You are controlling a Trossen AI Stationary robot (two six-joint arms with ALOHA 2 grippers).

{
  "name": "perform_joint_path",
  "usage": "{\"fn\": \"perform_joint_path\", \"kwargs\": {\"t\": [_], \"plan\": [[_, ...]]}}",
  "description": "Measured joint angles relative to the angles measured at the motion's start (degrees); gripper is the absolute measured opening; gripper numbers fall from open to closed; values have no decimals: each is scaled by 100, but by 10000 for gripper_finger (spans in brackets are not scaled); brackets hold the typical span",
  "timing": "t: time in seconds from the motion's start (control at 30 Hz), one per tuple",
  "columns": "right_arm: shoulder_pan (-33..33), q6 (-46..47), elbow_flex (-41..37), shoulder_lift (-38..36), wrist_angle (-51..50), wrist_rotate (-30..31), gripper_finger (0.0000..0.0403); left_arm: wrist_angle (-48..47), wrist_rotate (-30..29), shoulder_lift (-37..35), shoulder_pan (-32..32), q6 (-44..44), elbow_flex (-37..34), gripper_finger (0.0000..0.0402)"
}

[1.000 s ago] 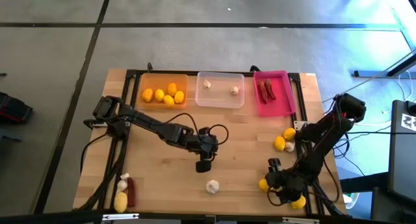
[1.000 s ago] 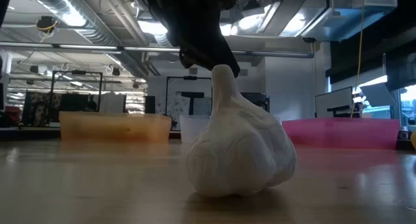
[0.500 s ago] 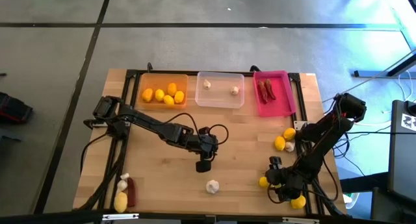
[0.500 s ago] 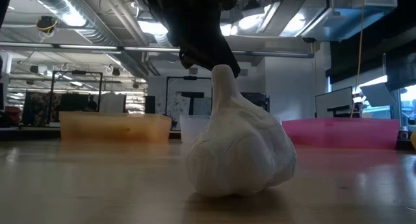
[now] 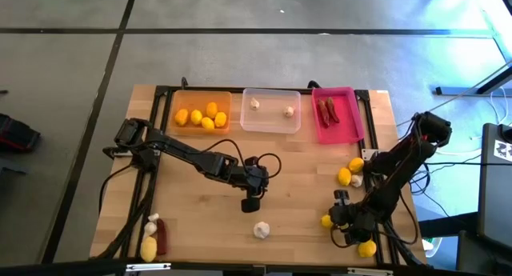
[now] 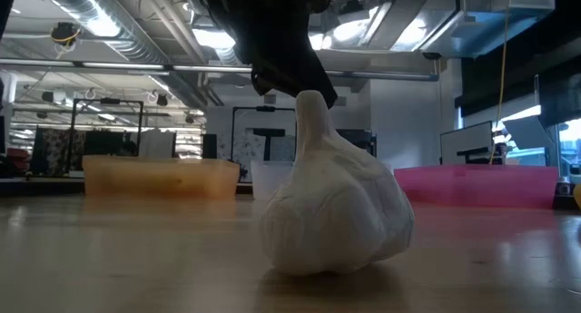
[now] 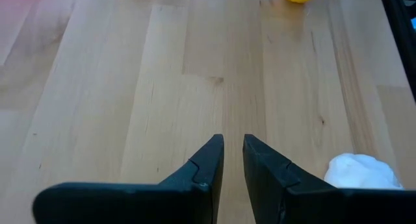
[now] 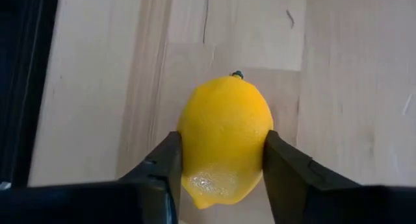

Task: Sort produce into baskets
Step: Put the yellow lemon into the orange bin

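My right gripper (image 5: 330, 220) is shut on a yellow lemon (image 8: 224, 143) near the table's near right corner. My left gripper (image 5: 250, 204) hovers at mid-table, slightly open and empty, just far of a white garlic bulb (image 5: 261, 229). That bulb rests on its base in the low view (image 6: 331, 200). The orange tray (image 5: 202, 126) holds several lemons, the clear tray (image 5: 271, 124) two garlic bulbs, and the pink tray (image 5: 336, 136) chilies. My right gripper pinches the lemon between its two fingers, one on each of its long sides (image 8: 260, 136). The lemon's stem end (image 8: 238, 74) points away from the wrist. I cannot tell whether the lemon is clear of the table.
Another lemon (image 5: 367, 248) lies at the near right corner. Two lemons (image 5: 350, 170) and a garlic bulb (image 5: 357, 181) lie at the right edge. A garlic bulb (image 5: 151, 222), a chili (image 5: 161, 236) and a lemon (image 5: 149, 249) lie at the near left corner.
My right gripper has shifted slightly toward the table's far edge and closed on the lemon.
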Motion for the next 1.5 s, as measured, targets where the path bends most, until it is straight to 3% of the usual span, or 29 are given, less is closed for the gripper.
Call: {"fn": "perform_joint_path", "kwargs": {"t": [0.3, 0.57, 0.8, 1.07, 1.27, 1.5], "plan": [[-119, -317, 752, -526, -1763, 452, 147, 10, -13, -2, 3, 142, 0, 56], [-637, -1372, 1626, -848, -3203, 1822, 152, 175, -118, -2, 55, 174, 0, 56], [-1467, -2261, 1698, -1005, -3264, 2472, 153, 467, -124, -2, 202, 173, 4, 68], [-2343, -3101, 1698, -1005, -2960, 2670, 153, 786, -122, -2, 520, 285, 3, 165], [-2881, -3836, 1700, -988, -2359, 2669, 153, 1610, -96, -2, 743, 1030, 4, 222], [-3411, -4386, 1700, -988, -1845, 2453, 154, 2102, -114, -2, 760, 2462, 4, 230]]}}
